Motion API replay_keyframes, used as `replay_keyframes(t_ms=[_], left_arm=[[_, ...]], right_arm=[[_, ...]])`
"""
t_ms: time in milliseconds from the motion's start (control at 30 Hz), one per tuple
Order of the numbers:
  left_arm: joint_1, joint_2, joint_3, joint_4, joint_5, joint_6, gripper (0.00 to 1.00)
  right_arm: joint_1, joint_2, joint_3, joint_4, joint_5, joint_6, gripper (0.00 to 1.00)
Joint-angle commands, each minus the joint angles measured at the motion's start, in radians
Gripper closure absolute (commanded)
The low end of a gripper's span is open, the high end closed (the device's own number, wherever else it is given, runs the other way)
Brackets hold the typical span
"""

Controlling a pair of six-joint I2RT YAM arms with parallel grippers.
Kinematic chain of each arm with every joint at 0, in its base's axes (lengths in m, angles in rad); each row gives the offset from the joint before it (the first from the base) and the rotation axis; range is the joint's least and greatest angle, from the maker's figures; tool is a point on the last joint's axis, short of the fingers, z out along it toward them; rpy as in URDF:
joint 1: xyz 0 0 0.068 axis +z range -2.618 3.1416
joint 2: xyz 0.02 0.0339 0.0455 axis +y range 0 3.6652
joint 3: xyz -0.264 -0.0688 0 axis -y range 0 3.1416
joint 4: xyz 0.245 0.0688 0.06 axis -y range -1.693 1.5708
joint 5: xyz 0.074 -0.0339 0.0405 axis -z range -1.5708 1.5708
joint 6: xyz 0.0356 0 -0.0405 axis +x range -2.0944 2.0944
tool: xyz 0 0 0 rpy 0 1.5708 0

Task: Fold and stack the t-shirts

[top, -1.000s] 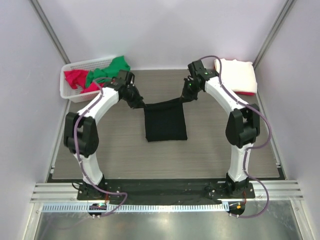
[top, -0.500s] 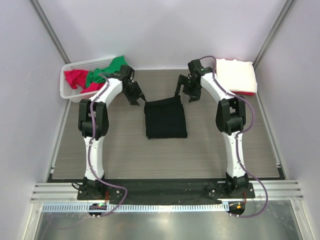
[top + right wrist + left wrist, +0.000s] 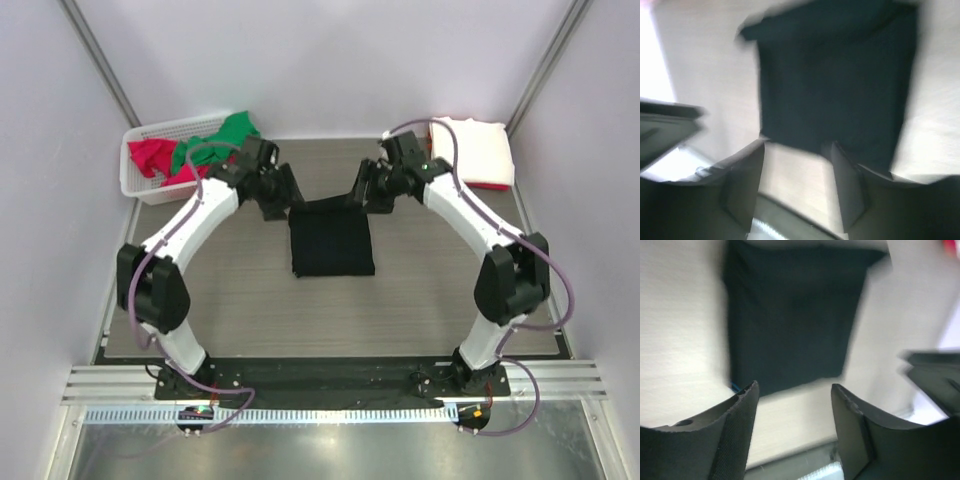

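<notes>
A black t-shirt (image 3: 331, 240) lies folded into a flat rectangle in the middle of the table. My left gripper (image 3: 282, 200) hovers just off its far left corner, and my right gripper (image 3: 364, 192) just off its far right corner. Both stand open and empty. The left wrist view shows the black t-shirt (image 3: 795, 320) beyond the left gripper (image 3: 795, 390), with bare table between the fingers. The right wrist view, which is blurred, shows the black t-shirt (image 3: 835, 85) beyond the right gripper (image 3: 799, 147). A folded white t-shirt (image 3: 474, 148) lies on a red one (image 3: 492, 185) at the far right.
At the far left stands a white lattice basket (image 3: 135, 186) holding a crumpled red t-shirt (image 3: 150, 155) and a green t-shirt (image 3: 215, 140) that hangs over its rim. Walls close off the table on three sides. Both arm bases sit at the near edge.
Both grippers held the black t-shirt's far corners a second ago. They have opened and let go, the far edge has dropped flat, and both grippers now hover by the corners.
</notes>
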Motion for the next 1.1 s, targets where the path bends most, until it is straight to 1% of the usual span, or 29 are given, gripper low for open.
replay_keyframes(t_ms=[0, 33, 67, 100, 200, 233, 300, 333, 400, 433, 567, 667, 700, 733, 767, 800, 833, 867, 900, 933, 1000, 1033, 1067], left_arm=[[-0.075, -0.056, -0.187, 0.216, 0.136, -0.094, 0.42], [-0.101, -0.068, -0.267, 0.311, 0.159, -0.138, 0.44], [-0.111, -0.068, -0.299, 0.348, 0.181, -0.152, 0.45], [-0.128, -0.068, -0.328, 0.377, 0.182, -0.162, 0.47], [-0.145, -0.05, -0.451, 0.495, 0.19, -0.182, 0.49], [-0.145, -0.042, -0.518, 0.57, 0.192, -0.186, 0.5], [-0.145, 0.013, -0.568, 0.63, 0.18, -0.176, 0.53], [-0.145, 0.056, -0.6, 0.631, 0.172, -0.153, 0.54], [-0.139, 0.079, -0.628, 0.628, 0.161, -0.128, 0.56], [-0.138, 0.084, -0.66, 0.611, 0.123, -0.12, 0.57], [-0.124, 0.026, -0.738, 0.545, 0.058, -0.096, 0.57], [-0.124, -0.068, -0.793, 0.485, 0.028, -0.07, 0.57], [-0.124, -0.12, -0.801, 0.435, 0.017, -0.056, 0.57], [-0.124, -0.152, -0.795, 0.395, 0.0, -0.042, 0.56], [-0.124, -0.178, -0.781, 0.349, -0.04, -0.027, 0.55], [-0.124, -0.204, -0.76, 0.298, -0.066, -0.008, 0.51], [-0.125, -0.252, -0.694, 0.191, -0.09, 0.025, 0.48], [-0.124, -0.267, -0.654, 0.137, -0.106, 0.047, 0.45], [-0.125, -0.283, -0.611, 0.052, -0.127, 0.067, 0.41], [-0.127, -0.295, -0.515, 0.005, -0.141, 0.097, 0.4], [-0.125, -0.29, -0.411, -0.088, -0.193, 0.117, 0.38], [-0.125, -0.281, -0.311, -0.102, -0.199, 0.131, 0.37], [-0.125, -0.252, -0.266, -0.109, -0.199, 0.147, 0.37]], right_arm=[[0.027, -0.086, -0.249, 0.227, -0.139, 0.123, 0.59], [0.03, -0.092, -0.293, 0.263, -0.171, 0.148, 0.65], [0.03, -0.095, -0.364, 0.315, -0.185, 0.154, 0.69], [0.03, -0.086, -0.39, 0.332, -0.19, 0.157, 0.75], [0.03, -0.046, -0.488, 0.402, -0.218, 0.145, 0.79], [0.03, -0.014, -0.512, 0.422, -0.222, 0.139, 0.8], [0.03, 0.012, -0.574, 0.459, -0.201, 0.107, 0.83], [0.026, 0.026, -0.594, 0.465, -0.167, 0.095, 0.84], [0.016, 0.026, -0.651, 0.468, -0.138, 0.068, 0.85], [0.015, 0.023, -0.673, 0.467, -0.127, 0.064, 0.85], [0.009, -0.069, -0.803, 0.455, -0.067, 0.042, 0.85], [0.009, -0.121, -0.861, 0.42, -0.035, 0.042, 0.86], [0.009, -0.166, -0.868, 0.4, -0.021, 0.041, 0.86], [0.009, -0.189, -0.871, 0.377, 0.009, 0.036, 0.87], [0.009, -0.219, -0.863, 0.317, 0.029, 0.03, 0.87], [0.009, -0.244, -0.852, 0.277, 0.052, 0.026, 0.87], [0.009, -0.296, -0.834, 0.236, 0.092, 0.019, 0.86], [0.009, -0.318, -0.787, 0.156, 0.107, 0.003, 0.84], [0.009, -0.336, -0.759, 0.119, 0.123, -0.004, 0.79], [0.007, -0.365, -0.69, 0.056, 0.129, -0.017, 0.77], [0.007, -0.376, -0.615, 0.021, 0.117, -0.022, 0.7], [0.007, -0.369, -0.577, 0.007, 0.109, -0.022, 0.7], [0.01, -0.356, -0.497, 0.002, 0.083, -0.022, 0.69]])
